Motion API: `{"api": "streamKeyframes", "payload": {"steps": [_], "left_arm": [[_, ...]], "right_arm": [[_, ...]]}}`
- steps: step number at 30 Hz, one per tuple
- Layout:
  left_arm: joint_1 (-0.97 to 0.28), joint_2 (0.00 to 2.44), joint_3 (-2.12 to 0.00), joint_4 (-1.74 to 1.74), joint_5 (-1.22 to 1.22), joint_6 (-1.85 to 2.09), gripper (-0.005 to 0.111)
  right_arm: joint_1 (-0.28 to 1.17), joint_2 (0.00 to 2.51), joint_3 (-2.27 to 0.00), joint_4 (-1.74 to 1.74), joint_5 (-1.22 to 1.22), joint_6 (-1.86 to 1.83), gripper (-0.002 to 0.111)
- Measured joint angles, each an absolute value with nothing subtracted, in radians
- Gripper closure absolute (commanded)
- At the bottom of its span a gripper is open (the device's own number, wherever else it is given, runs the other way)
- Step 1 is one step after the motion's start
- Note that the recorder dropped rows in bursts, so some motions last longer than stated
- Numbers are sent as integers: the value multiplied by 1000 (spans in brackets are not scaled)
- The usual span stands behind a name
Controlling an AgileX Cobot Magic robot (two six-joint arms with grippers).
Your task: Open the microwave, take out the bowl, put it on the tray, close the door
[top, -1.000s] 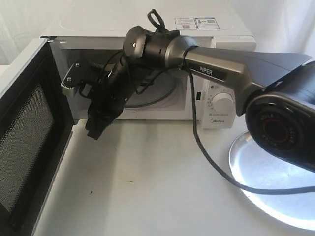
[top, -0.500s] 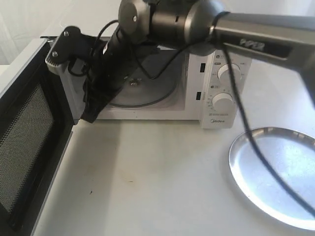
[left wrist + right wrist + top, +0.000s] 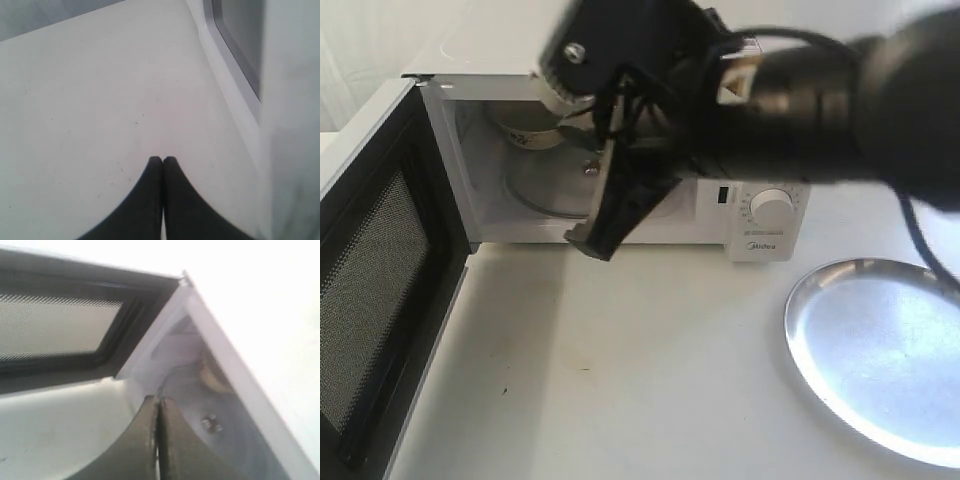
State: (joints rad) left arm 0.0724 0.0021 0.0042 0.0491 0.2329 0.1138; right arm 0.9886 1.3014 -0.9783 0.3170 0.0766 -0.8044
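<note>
The microwave (image 3: 765, 212) stands with its door (image 3: 370, 290) swung wide to the left, mesh face showing. The cream bowl (image 3: 528, 131) sits deep in the cavity at the left, partly hidden by the arm. My right gripper (image 3: 590, 240) hangs shut and empty high before the cavity, apart from the bowl. In the right wrist view the gripper (image 3: 157, 401) points into the cavity, with the bowl (image 3: 212, 374) beyond it and the door (image 3: 55, 325) to one side. My left gripper (image 3: 162, 160) is shut and empty over the table beside the door (image 3: 240, 45). The silver tray (image 3: 868, 350) lies at the right.
The glass turntable plate (image 3: 545, 190) lies on the cavity floor. My right arm (image 3: 800, 110), blurred, crosses in front of the microwave's upper half. White table (image 3: 620, 380) stretches between door and tray. A black cable (image 3: 920, 235) hangs above the tray.
My right arm has swung rightward, carrying its shut gripper from the cavity's left edge to its middle front. The bowl now shows inside.
</note>
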Motion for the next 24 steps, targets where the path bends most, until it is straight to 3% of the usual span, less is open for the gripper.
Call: {"api": "streamKeyframes", "payload": {"steps": [6, 10, 16, 24], "left_arm": [[72, 2, 4, 49, 233, 114, 107], [72, 2, 4, 49, 233, 114, 107], [72, 2, 4, 49, 233, 114, 107], [72, 2, 4, 49, 233, 114, 107]], "right_arm": [[1029, 1262, -644, 278, -551, -794, 108], [1029, 1360, -594, 263, -748, -732, 108], [1029, 1629, -689, 230, -934, -717, 108], [1014, 1977, -1010, 237, -966, -792, 108]]}}
